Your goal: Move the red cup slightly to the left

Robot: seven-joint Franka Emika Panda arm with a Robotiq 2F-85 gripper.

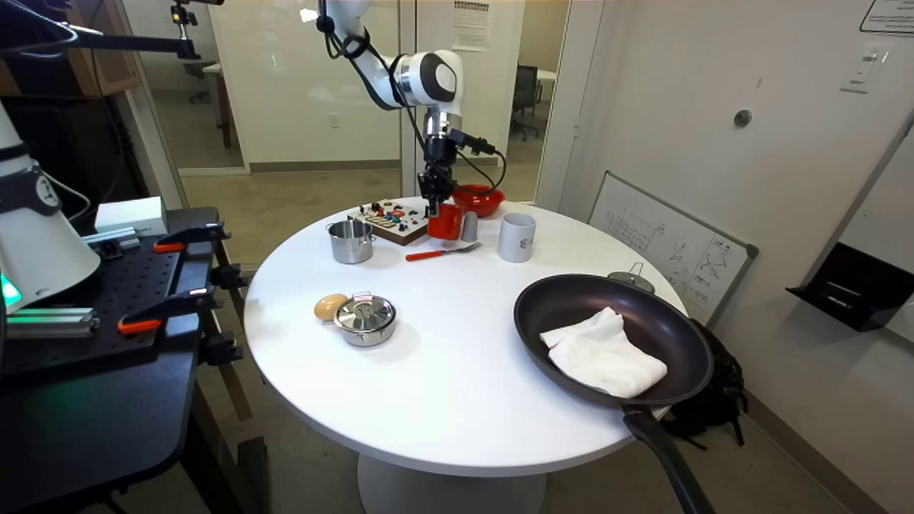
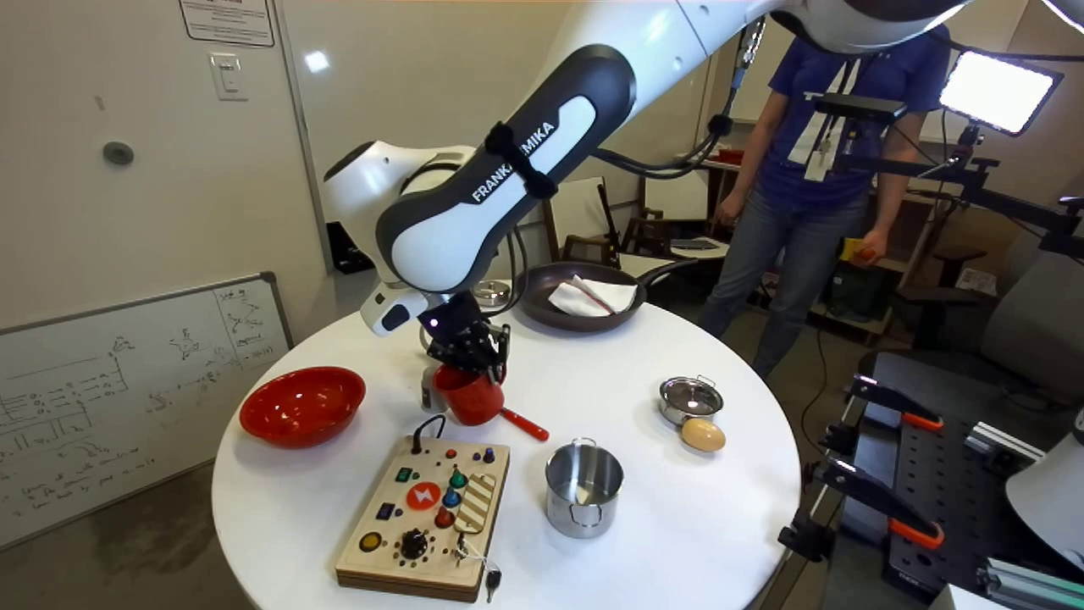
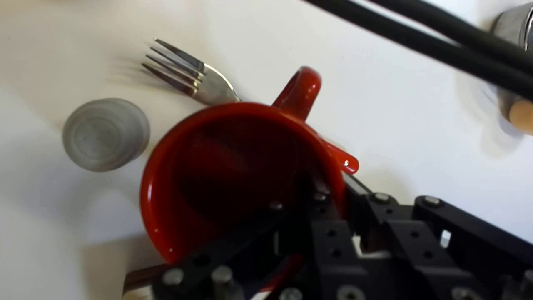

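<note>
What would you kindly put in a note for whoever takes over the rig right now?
Pincer: shut on the wall of the red cup, straddling the rim.
Where: the cup is at or just above the white table; I cannot tell whether its base is raised. A small grey cylinder and a red-handled fork are close beside it.
Done: cup gripped.
Left: probably any remaining slight shift left, then setting down and release. These views do not settle how much is already made.

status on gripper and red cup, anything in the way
Gripper shut on red cup. Whether lifted, can't tell. Fork, small grey cylinder close by, may obstruct.
</note>
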